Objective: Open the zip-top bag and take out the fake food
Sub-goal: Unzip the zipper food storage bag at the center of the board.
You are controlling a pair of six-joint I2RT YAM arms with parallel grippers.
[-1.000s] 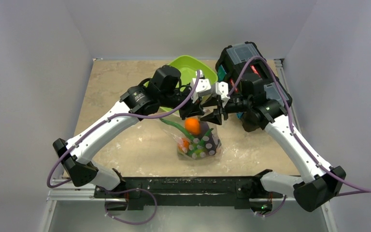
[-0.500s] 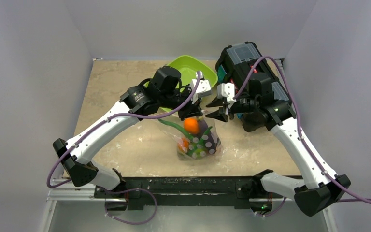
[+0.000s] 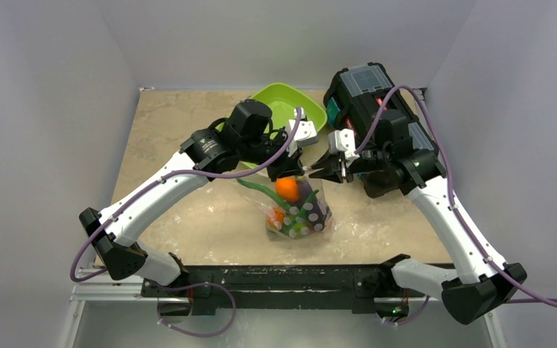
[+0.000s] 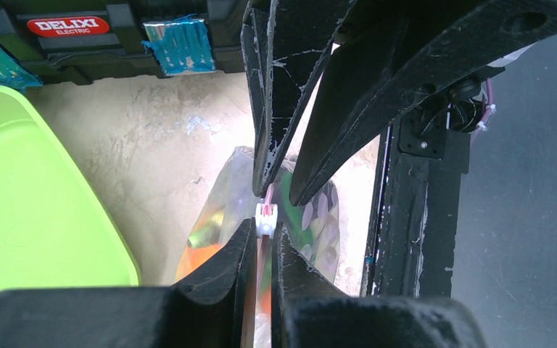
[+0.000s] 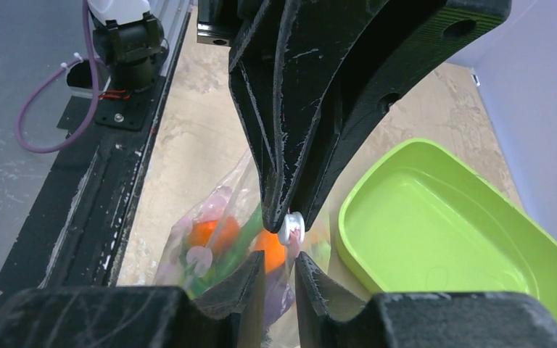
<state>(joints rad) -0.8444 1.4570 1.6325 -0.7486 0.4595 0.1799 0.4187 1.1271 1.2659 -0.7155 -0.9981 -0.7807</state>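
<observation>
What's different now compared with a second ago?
The right gripper drew slightly right, away from the left gripper, and its spread jaws nearly closed; its wrist view shows them still slightly apart near a white slider on the zip-top bag. The left gripper kept pinching the bag's mouth. Bag, fake food and green tray stayed put.

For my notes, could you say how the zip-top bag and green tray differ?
The zip-top bag is clear and holds fake food; the green tray is opaque and shows none. The left end effector pinches the bag's mouth; nothing grips the tray. Both rest on the table.
</observation>
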